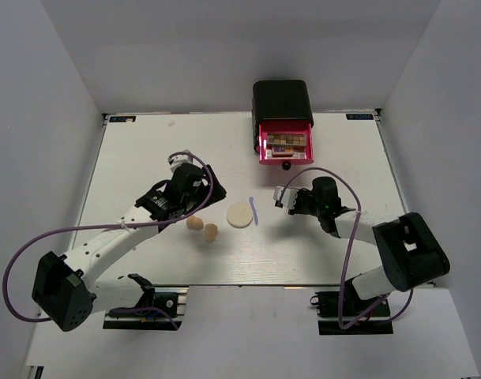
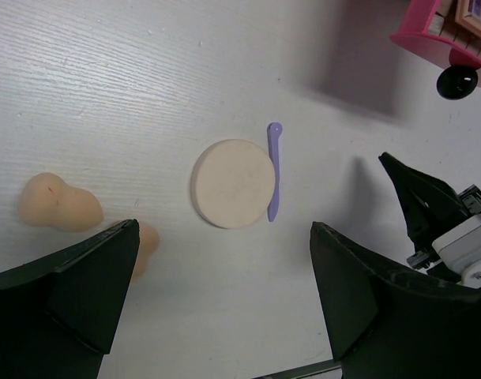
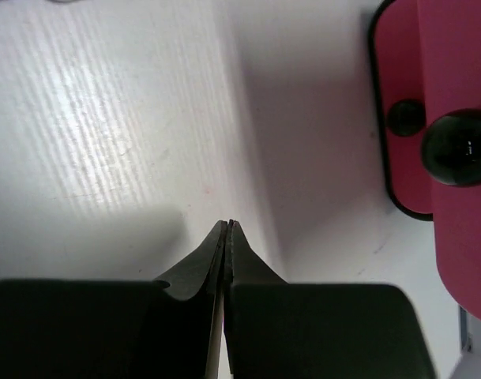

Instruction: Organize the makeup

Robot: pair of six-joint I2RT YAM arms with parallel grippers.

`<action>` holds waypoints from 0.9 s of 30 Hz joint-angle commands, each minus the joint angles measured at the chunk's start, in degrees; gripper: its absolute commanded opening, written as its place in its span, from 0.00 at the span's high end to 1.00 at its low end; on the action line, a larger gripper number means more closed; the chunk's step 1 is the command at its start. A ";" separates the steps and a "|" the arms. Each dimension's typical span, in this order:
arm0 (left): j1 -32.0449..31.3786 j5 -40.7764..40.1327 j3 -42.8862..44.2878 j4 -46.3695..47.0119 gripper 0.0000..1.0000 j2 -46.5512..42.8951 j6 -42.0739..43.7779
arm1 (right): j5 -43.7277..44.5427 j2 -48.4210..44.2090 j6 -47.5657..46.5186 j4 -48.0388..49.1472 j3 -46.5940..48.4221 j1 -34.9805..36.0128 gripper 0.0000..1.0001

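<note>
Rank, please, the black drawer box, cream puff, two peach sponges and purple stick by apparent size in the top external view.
1. black drawer box
2. cream puff
3. left peach sponge and right peach sponge: alike, tied
4. purple stick: about puff-length but far thinner, smallest in area

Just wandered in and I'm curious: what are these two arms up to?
They are tidying. Palettes lie in the open pink drawer. The round puff, purple stick and two peach sponges are on the table. The left gripper hangs open near them; the right gripper is shut, holding nothing, near the drawer.
</note>
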 commanded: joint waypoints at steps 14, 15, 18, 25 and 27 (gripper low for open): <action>0.29 0.20 1.21 -0.22 0.02 0.15 -0.02 | 19.61 19.08 -6.89 48.19 2.20 2.66 1.00; 0.29 0.11 1.12 -0.31 0.02 -0.03 -0.10 | 20.57 18.91 -6.72 48.28 3.16 2.49 1.00; 0.29 0.11 0.77 -0.05 0.02 -0.12 -0.10 | 20.58 17.33 -6.02 45.47 4.57 2.22 1.00; 0.29 0.73 0.94 0.83 0.02 0.94 0.07 | 19.43 13.89 -5.22 40.80 5.72 2.13 1.00; 0.29 0.73 1.21 0.66 0.02 0.94 0.16 | 19.79 14.07 -5.49 41.42 6.16 2.13 1.00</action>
